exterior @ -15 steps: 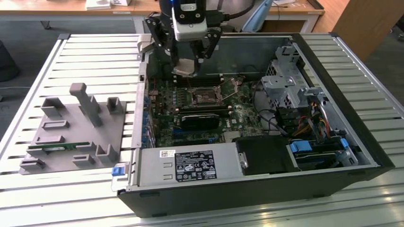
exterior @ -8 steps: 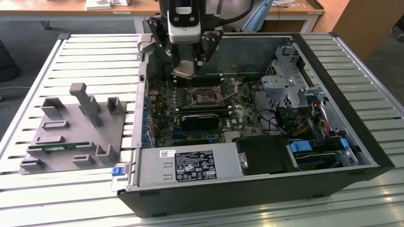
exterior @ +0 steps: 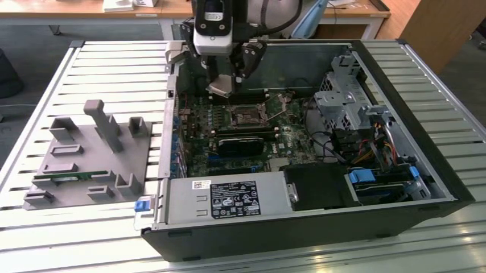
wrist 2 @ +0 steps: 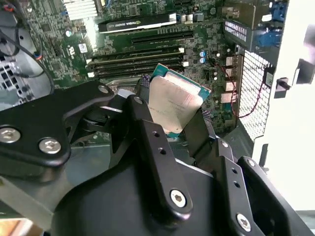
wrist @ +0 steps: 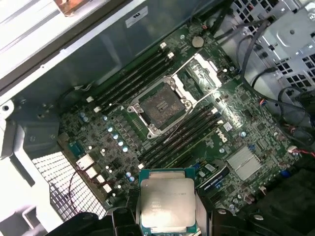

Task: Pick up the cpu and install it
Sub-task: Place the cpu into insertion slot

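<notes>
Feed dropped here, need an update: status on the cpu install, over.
Gripper shut on cpu, held above motherboard. Socket open, empty. Nothing seen between them.

An open computer case (exterior: 304, 233) sits on a slatted metal worktop (exterior: 114, 62). Its green motherboard (exterior: 205, 122) faces up, with the opened socket frame (exterior: 247, 116) near the middle and a black expansion card (exterior: 243, 145) between that frame and the labelled silver power supply (exterior: 227, 199). A metal drive cage (exterior: 342, 99) and coloured cables (exterior: 379, 151) are on the exterior view's right. On the exterior view's left, just beside the case, a grey fixture plate (exterior: 79, 162) with upright posts rests on the worktop, and a green memory stick (exterior: 68, 177) lies in one of its low holders.
</notes>
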{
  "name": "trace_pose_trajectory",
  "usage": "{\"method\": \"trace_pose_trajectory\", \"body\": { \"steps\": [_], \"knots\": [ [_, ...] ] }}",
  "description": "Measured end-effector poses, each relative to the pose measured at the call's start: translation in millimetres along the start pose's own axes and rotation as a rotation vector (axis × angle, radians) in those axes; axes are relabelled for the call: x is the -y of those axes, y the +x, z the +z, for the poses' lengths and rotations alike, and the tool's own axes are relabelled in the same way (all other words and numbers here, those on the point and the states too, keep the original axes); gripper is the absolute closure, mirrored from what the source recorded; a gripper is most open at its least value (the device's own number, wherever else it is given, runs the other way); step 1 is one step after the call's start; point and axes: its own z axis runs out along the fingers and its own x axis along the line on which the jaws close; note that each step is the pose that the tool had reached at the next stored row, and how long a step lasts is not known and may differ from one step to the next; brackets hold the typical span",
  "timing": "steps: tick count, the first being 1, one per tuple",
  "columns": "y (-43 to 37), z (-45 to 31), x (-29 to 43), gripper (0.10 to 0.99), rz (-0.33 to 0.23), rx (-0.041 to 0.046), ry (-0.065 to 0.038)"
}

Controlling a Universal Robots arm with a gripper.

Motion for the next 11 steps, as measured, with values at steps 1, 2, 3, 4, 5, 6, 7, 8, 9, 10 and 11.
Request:
{"method": "trace_pose_trajectory", "body": {
  "steps": [1, 2, 3, 4, 5, 6, 7, 8, 9, 10, 11],
  "knots": [
    [0.0, 0.6, 0.0, 0.553, 0.015, 0.0007, 0.000],
    [0.0, 1.1, 0.0, 0.553, 0.030, 0.0013, 0.001],
    [0.0, 1.3, 0.0, 0.553, 0.043, 0.0018, 0.001],
    [-0.2, 1.4, -0.2, 0.553, 0.051, 0.0021, 0.001],
    [-0.6, 1.6, -0.5, 0.553, 0.054, 0.0023, 0.001],
    [-1.2, 1.8, -1.2, 0.553, 0.055, 0.0023, 0.001],
    [-2.1, 2.2, -2.2, 0.553, 0.055, 0.0023, 0.001],
    [-3.2, 2.8, -3.6, 0.553, 0.055, 0.0020, 0.002],
    [-4.3, 3.4, -5.4, 0.553, 0.055, 0.0014, 0.002],
    [-5.2, 4.0, -7.2, 0.553, 0.055, 0.0009, 0.003],
    [-5.7, 4.6, -8.7, 0.553, 0.055, 0.0004, 0.003]
  ]
}}
